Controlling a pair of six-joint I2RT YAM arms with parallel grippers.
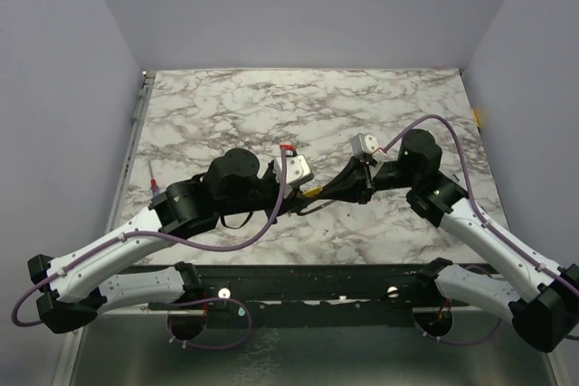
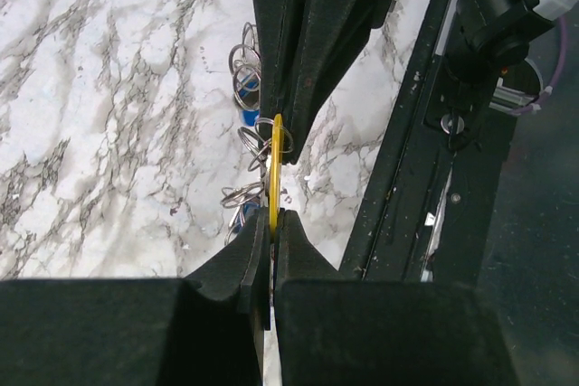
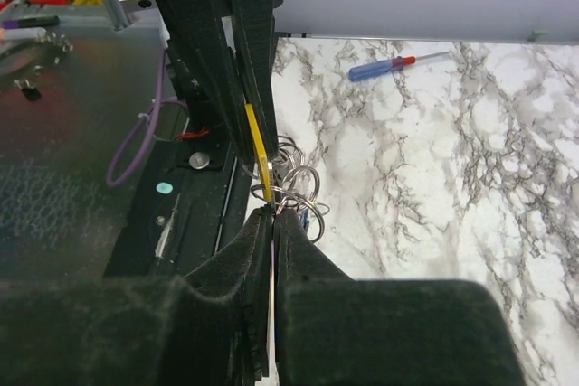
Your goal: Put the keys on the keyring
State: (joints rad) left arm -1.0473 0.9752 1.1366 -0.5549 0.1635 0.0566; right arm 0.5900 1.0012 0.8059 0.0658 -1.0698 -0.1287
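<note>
A yellow-tagged key (image 2: 274, 164) is seen edge-on, and my left gripper (image 2: 272, 216) is shut on its lower end. In the right wrist view the same yellow key (image 3: 258, 146) slants down from the left fingers to my right gripper (image 3: 274, 211). The right jaws are pressed together on a thin steel ring of the keyring cluster (image 3: 303, 183). Several loops of the keyring (image 2: 249, 70) hang beside the yellow key, with a blue key head (image 2: 251, 118) among them. From above, both grippers meet tip to tip at the yellow key (image 1: 312, 193) over the table's near middle.
A blue-and-red screwdriver (image 3: 389, 65) lies on the marble away from the grippers; from above it shows at the left edge (image 1: 154, 183). The black base rail (image 2: 425, 160) runs along the table's near edge, close beside the grippers. Grey walls surround the table.
</note>
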